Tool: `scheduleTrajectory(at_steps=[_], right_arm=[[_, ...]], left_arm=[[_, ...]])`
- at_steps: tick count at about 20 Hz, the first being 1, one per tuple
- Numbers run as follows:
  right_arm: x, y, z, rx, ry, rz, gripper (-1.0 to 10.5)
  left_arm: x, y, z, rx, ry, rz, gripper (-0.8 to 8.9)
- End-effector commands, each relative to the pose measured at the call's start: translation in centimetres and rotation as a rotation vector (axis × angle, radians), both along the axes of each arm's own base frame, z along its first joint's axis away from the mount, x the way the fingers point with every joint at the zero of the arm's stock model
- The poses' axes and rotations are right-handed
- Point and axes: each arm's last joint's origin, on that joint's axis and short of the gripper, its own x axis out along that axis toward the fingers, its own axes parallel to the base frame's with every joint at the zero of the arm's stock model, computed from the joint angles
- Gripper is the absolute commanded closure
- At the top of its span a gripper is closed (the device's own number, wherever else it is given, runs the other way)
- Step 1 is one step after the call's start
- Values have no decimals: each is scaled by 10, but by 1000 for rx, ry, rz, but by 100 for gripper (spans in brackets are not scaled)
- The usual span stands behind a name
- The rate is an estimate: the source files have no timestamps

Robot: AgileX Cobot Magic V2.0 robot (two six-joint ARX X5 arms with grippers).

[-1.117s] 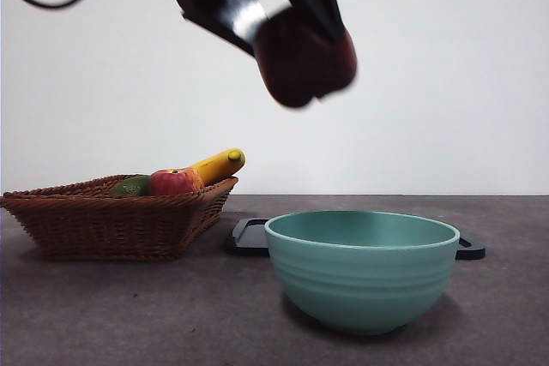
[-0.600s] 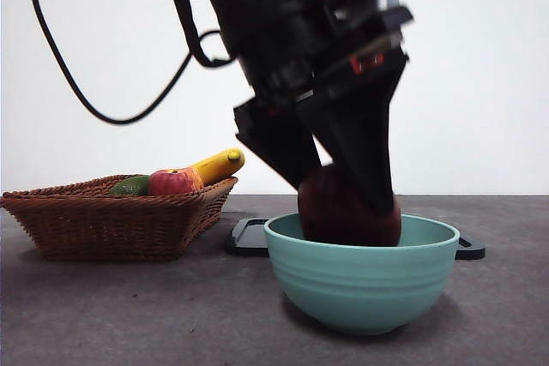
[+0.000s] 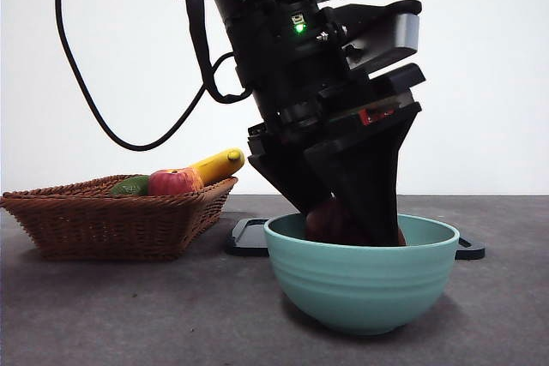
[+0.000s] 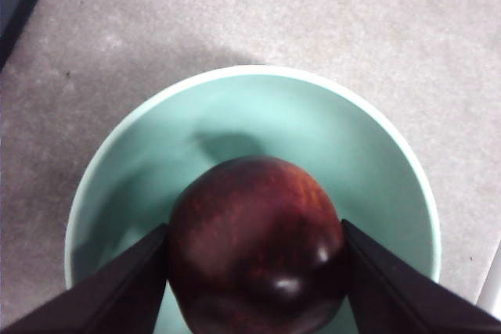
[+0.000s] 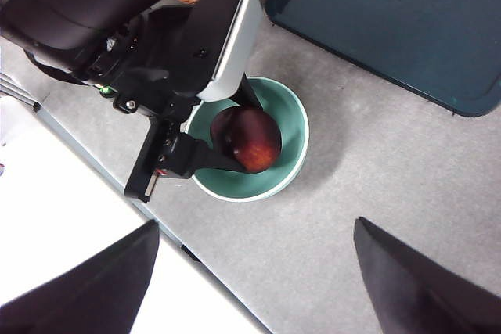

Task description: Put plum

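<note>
The dark maroon plum (image 4: 258, 248) sits between the jaws of my left gripper (image 4: 258, 287), which is shut on it. The gripper has it low inside the teal bowl (image 4: 258, 74). In the front view the left gripper (image 3: 347, 225) reaches down into the bowl (image 3: 360, 285), and only the top of the plum (image 3: 328, 220) shows above the rim. I cannot tell whether the plum touches the bowl's bottom. My right gripper (image 5: 250, 287) is open and empty, high above the table, and its view looks down on the plum (image 5: 249, 137) and the bowl (image 5: 296, 158).
A wicker basket (image 3: 111, 220) stands at the left with a red apple (image 3: 171, 183), a banana (image 3: 219, 163) and a green fruit (image 3: 130, 186). A dark flat tray (image 3: 249, 237) lies behind the bowl; it also shows in the right wrist view (image 5: 391, 21).
The left arm has come down from high above the bowl with the plum in its grip. The plum now sits lower inside the bowl than half a second ago.
</note>
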Motion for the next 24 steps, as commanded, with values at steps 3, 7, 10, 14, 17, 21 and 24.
scheduleTrajectory(at_steps=[3, 7, 10, 14, 17, 21, 24], right_arm=[[1, 1, 5, 8, -9, -3, 548], [1, 1, 5, 8, -8, -3, 548], [1, 1, 4, 7, -6, -3, 548], [1, 1, 4, 7, -5, -3, 548], [1, 1, 4, 7, -5, -3, 548], [1, 1, 4, 7, -5, -3, 548], [1, 1, 4, 7, -5, -3, 548]], left_arm=[[0, -8, -3, -3, -7, -23, 477], [0, -8, -3, -3, -7, -22, 469], [0, -7, -3, -2, -6, -22, 469], [-1, -7, -3, 2, -3, -22, 462], [-1, -7, -3, 2, -1, -18, 402], [-1, -7, -3, 0, 1, -12, 404], [-1, -5, 5, -19, -9, -6, 404]])
